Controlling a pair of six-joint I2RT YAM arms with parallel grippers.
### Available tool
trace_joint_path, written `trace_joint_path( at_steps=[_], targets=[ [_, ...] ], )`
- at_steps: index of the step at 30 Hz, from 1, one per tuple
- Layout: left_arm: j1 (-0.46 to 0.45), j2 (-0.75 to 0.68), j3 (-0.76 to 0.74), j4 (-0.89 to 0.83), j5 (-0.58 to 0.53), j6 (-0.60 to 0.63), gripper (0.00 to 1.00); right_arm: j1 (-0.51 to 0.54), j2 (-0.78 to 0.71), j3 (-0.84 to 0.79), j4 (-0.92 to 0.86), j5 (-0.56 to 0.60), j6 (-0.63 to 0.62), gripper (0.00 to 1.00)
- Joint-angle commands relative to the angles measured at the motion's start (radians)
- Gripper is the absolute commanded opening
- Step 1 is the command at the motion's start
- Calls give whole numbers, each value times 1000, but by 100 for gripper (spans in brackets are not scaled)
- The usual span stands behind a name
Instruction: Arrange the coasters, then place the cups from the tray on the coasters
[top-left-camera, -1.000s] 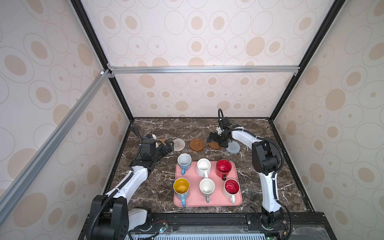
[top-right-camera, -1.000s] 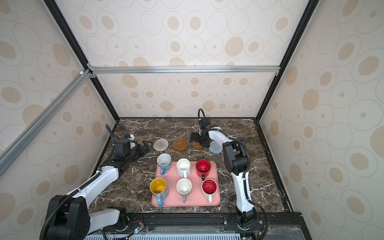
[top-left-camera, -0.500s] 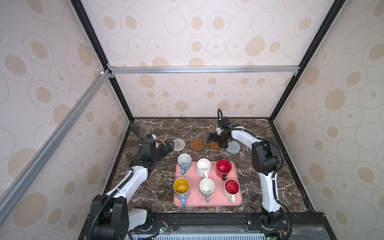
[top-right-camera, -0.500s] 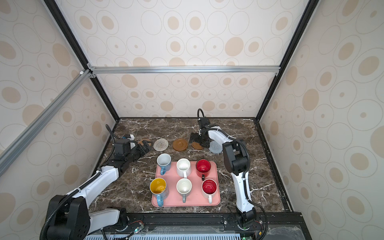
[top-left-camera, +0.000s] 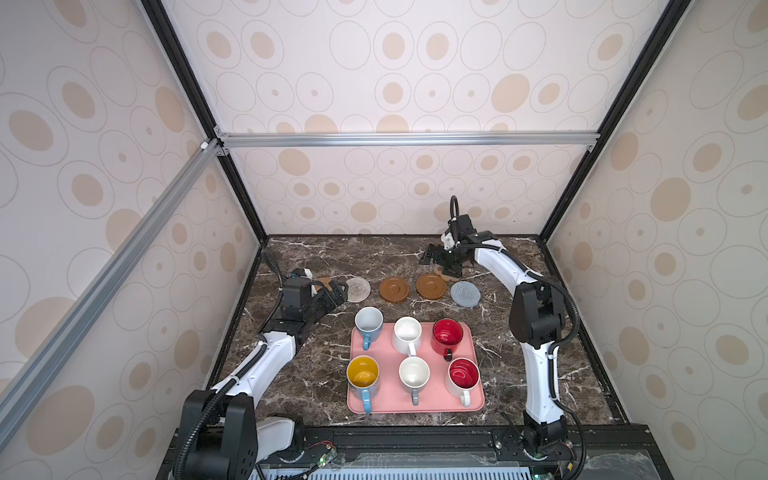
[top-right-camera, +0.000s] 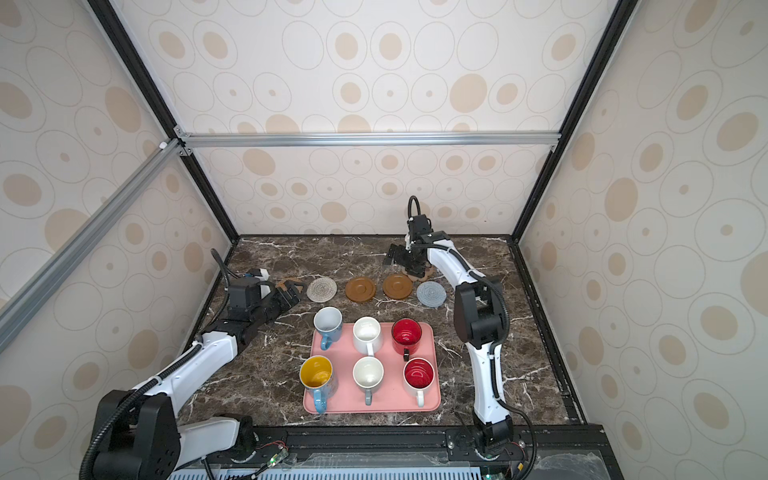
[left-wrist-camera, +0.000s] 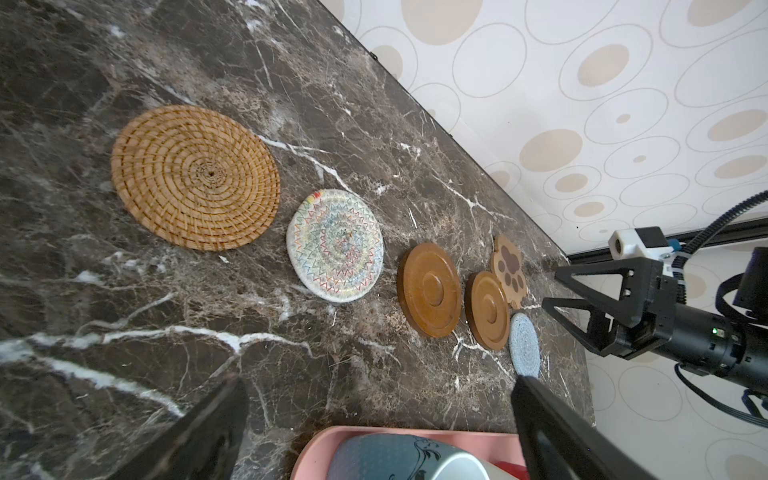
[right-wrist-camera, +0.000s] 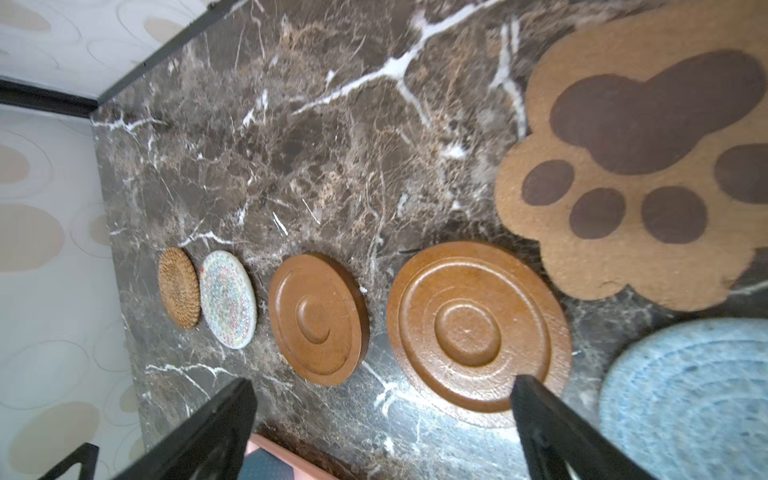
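Several coasters lie in a row behind the tray: rattan (left-wrist-camera: 195, 176), cream woven (top-left-camera: 358, 289), two brown discs (top-left-camera: 393, 289) (top-left-camera: 431, 286) and grey-blue (top-left-camera: 465, 294). The paw coaster (right-wrist-camera: 636, 166) sits just behind the row. The pink tray (top-left-camera: 415, 405) carries several cups, among them light blue (top-left-camera: 368, 322), all red (top-left-camera: 447, 334) and yellow-inside (top-left-camera: 363, 374). My left gripper (top-left-camera: 337, 294) is open and empty, hovering over bare marble on the near side of the coaster row. My right gripper (top-left-camera: 430, 255) is open and empty, hovering beside the paw coaster.
The dark marble table (top-left-camera: 299, 374) is boxed in by patterned walls at the back and both sides. The coaster row runs close to the tray's far rim (left-wrist-camera: 316, 453). Bare marble lies behind the row and on both sides of the tray.
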Motion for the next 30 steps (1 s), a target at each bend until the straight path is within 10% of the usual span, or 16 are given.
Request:
trace_joint_path(
  at_steps=[1, 30],
  targets=[
    [7, -14, 39, 1, 7, -6, 100, -40, 43, 29, 63, -103, 44, 100],
    [7, -87, -53, 39, 12, -50, 100, -49, 358, 296, 165, -277, 184, 100]
  ],
)
